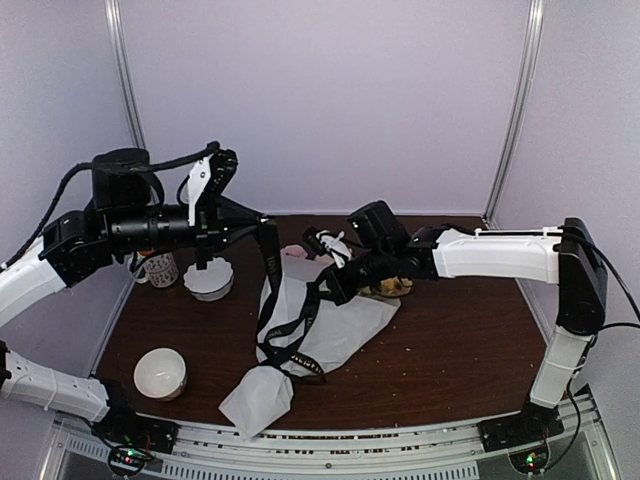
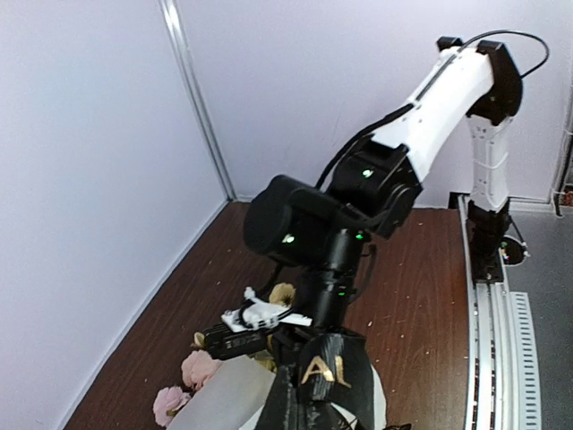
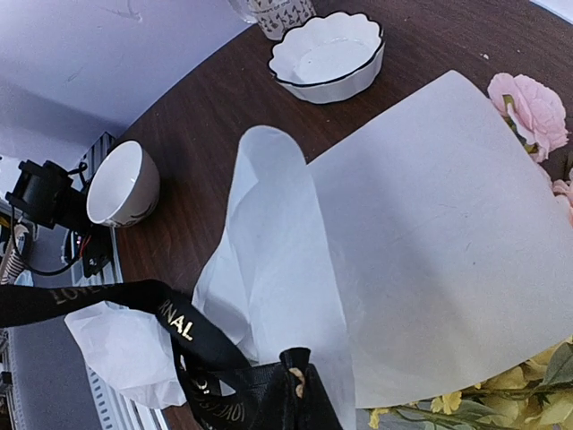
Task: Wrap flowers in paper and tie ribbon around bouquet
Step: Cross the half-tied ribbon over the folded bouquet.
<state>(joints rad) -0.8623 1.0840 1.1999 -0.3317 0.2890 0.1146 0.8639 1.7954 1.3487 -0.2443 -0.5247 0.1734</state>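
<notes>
The paper (image 1: 330,335) is rolled into a loose cone around the flowers and lies across the middle of the table, narrow end (image 1: 255,400) towards the front. Pink blooms (image 3: 528,98) and yellow blooms (image 3: 537,394) show at its wide end. The black ribbon (image 1: 290,350) with gold lettering runs around the cone's middle. One strand rises to my left gripper (image 1: 262,222), which is shut on it above the table. My right gripper (image 1: 328,290) is shut on the other strand, low over the paper. The pinched ribbon (image 3: 295,385) hides the right fingertips, and the lettered ribbon (image 2: 327,372) hides the left ones.
A scalloped white bowl (image 1: 209,280) and a patterned cup (image 1: 160,268) stand at the back left, under the left arm. A round white bowl (image 1: 160,373) sits at the front left. Pale walls close the table at the back and sides.
</notes>
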